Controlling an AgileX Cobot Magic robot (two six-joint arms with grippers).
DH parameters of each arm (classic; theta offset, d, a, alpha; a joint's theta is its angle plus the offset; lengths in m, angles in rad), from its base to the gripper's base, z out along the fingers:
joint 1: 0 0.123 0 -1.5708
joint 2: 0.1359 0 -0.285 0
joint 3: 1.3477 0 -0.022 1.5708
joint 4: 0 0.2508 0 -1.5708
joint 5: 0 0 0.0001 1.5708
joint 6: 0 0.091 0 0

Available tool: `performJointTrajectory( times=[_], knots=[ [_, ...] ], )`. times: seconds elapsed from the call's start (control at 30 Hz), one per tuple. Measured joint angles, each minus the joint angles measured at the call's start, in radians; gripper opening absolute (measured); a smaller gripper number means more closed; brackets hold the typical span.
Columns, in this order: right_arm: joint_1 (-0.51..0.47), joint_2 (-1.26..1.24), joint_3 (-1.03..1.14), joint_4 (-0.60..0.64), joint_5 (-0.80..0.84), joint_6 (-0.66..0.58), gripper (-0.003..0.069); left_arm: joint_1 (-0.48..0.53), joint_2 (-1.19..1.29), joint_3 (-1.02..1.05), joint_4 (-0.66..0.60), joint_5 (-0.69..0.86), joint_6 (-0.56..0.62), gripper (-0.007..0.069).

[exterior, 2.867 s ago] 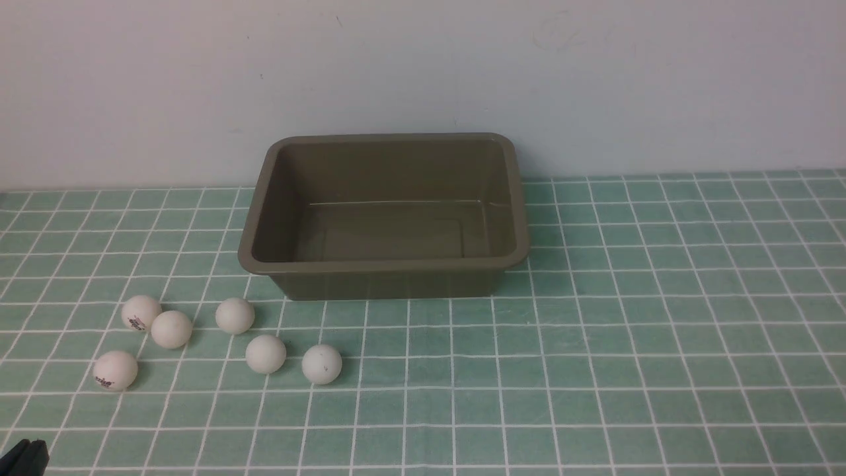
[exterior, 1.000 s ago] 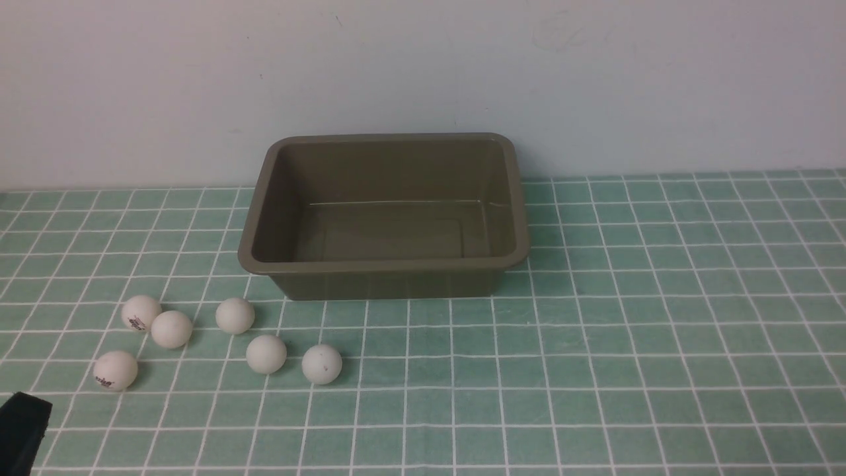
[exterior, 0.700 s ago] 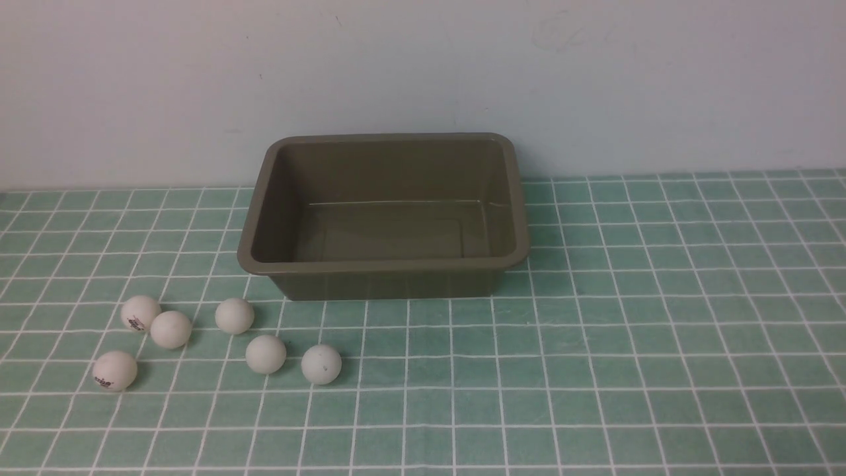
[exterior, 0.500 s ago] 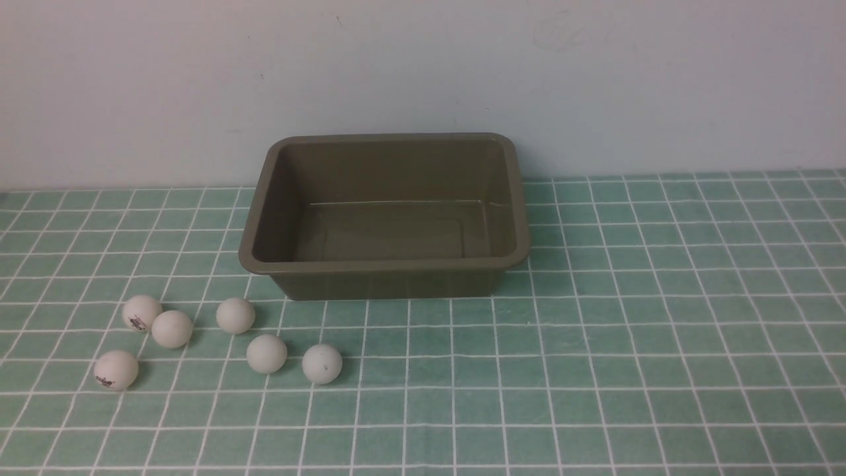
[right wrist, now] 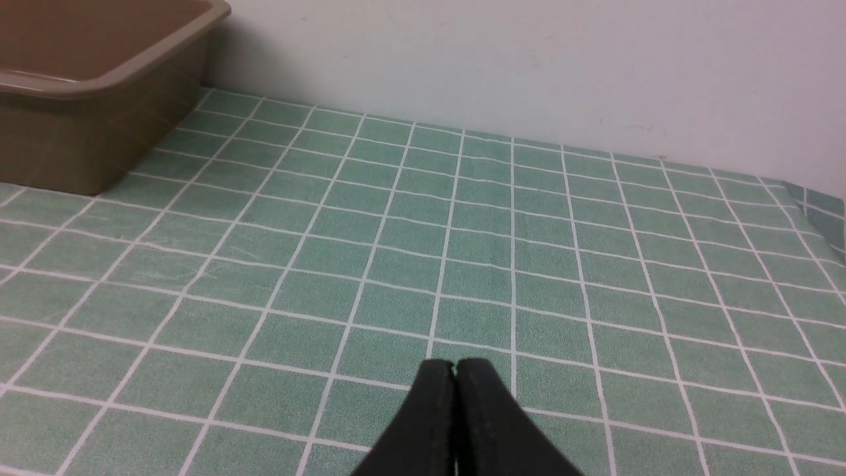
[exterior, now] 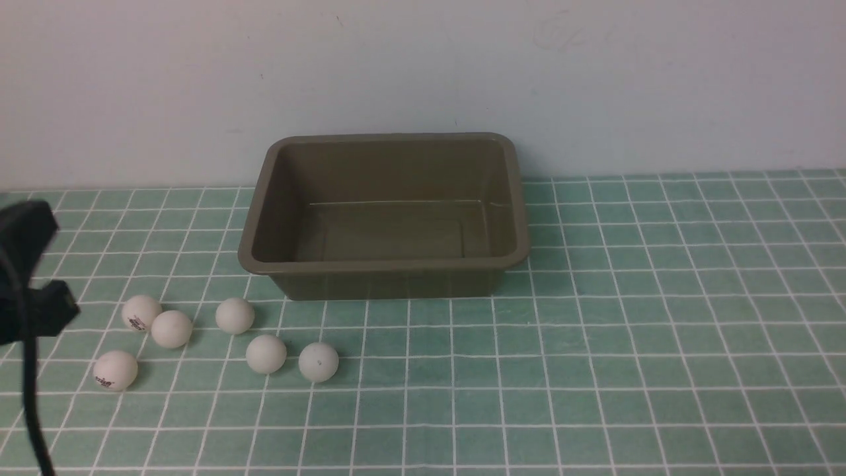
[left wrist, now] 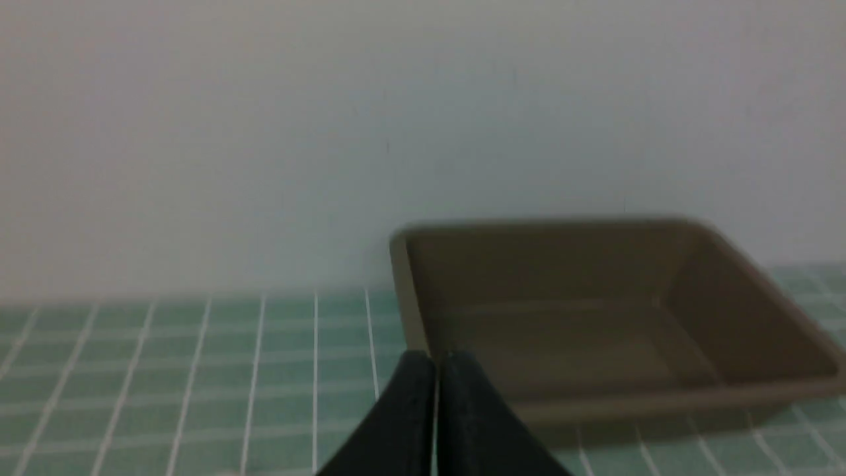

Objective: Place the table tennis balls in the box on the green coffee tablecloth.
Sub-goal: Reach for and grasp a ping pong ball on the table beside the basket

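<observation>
Several white table tennis balls lie loose on the green tablecloth [exterior: 628, 317], left of and in front of the box; the nearest to it is one ball [exterior: 234, 315], the rightmost another [exterior: 318, 361], the leftmost a third [exterior: 115, 370]. The olive-brown box [exterior: 386, 266] stands empty against the wall. A black part of my left arm [exterior: 30, 264] with a cable shows at the left edge, above the balls. My left gripper [left wrist: 436, 360] is shut on nothing and points toward the box [left wrist: 562, 277]. My right gripper [right wrist: 455, 367] is shut and empty above bare cloth [right wrist: 462, 231].
A plain pale wall [exterior: 423, 73] runs right behind the box. In the right wrist view the box's corner [right wrist: 86, 125] is off to one side and the cloth's edge [right wrist: 816, 205] drops away at the far side.
My left arm, absent half a second ago, has come into the front view at the left edge, higher than a second ago. The rightmost ball has shifted slightly left.
</observation>
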Motion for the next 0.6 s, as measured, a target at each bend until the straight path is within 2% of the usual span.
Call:
performJointTrajectory(
  times=[0.13,0.17,0.23,0.27,0.37,0.43,0.53,0.6],
  knots=[
    [0.0,0.0,0.0,0.0,0.0,0.0,-0.0018,0.0,0.16,-0.001,0.234,0.073,-0.226,-0.0003],
    [0.0,0.0,0.0,0.0,0.0,0.0,-0.0018,0.0,0.197,-0.004,0.33,0.104,-0.322,-0.0003],
    [0.0,0.0,0.0,0.0,0.0,0.0,-0.0018,0.0,0.286,-0.037,0.607,0.206,-0.546,-0.0003],
    [0.0,0.0,0.0,0.0,0.0,0.0,-0.0018,0.0,0.291,-0.037,0.607,0.227,-0.564,-0.0003],
    [0.0,0.0,0.0,0.0,0.0,0.0,-0.0018,0.0,0.351,-0.104,0.961,0.381,-0.832,-0.0003],
    [0.0,0.0,0.0,0.0,0.0,0.0,-0.0018,0.0,0.384,-0.158,1.246,0.491,-1.09,-0.0003],
    [0.0,0.0,0.0,0.0,0.0,0.0,-0.0018,0.0,0.396,-0.209,1.506,0.57,-1.325,-0.0003],
    [0.0,0.0,0.0,0.0,0.0,0.0,-0.0018,0.0,0.396,-0.237,1.566,0.586,-1.391,-0.0003]
  ],
)
